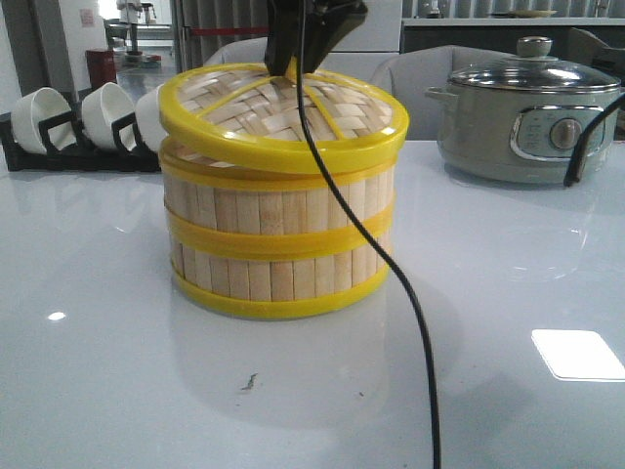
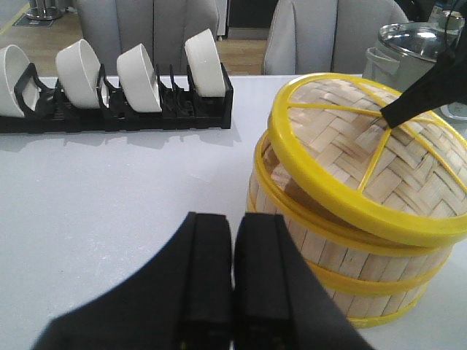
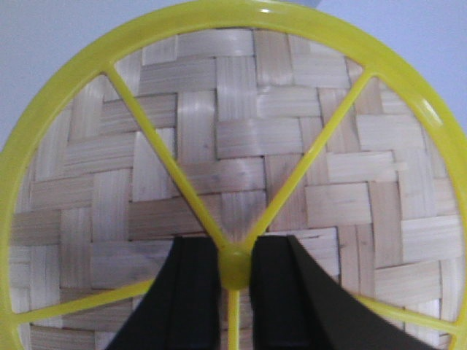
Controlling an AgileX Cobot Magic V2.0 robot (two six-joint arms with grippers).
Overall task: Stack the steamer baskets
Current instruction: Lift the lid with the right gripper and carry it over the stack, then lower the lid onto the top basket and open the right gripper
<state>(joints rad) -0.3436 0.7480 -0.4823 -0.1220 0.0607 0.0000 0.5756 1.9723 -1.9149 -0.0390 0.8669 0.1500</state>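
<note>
Two steamer baskets (image 1: 278, 244) stand stacked in the middle of the table, bamboo slats between yellow rims. The woven lid (image 1: 283, 117) lies tilted over the top basket, its left side lifted off the rim. My right gripper (image 1: 293, 63) comes down from above and is shut on the lid's yellow knob (image 3: 235, 266), one finger on each side, as the right wrist view shows at the gripper (image 3: 235, 251). My left gripper (image 2: 235, 226) is shut and empty, low beside the stack (image 2: 350, 270), apart from it.
A black rack with white bowls (image 1: 78, 127) stands at the back left. A grey-green electric pot (image 1: 527, 117) with a glass lid is at the back right. A black cable (image 1: 410, 293) hangs in front of the stack. Chairs stand behind the table.
</note>
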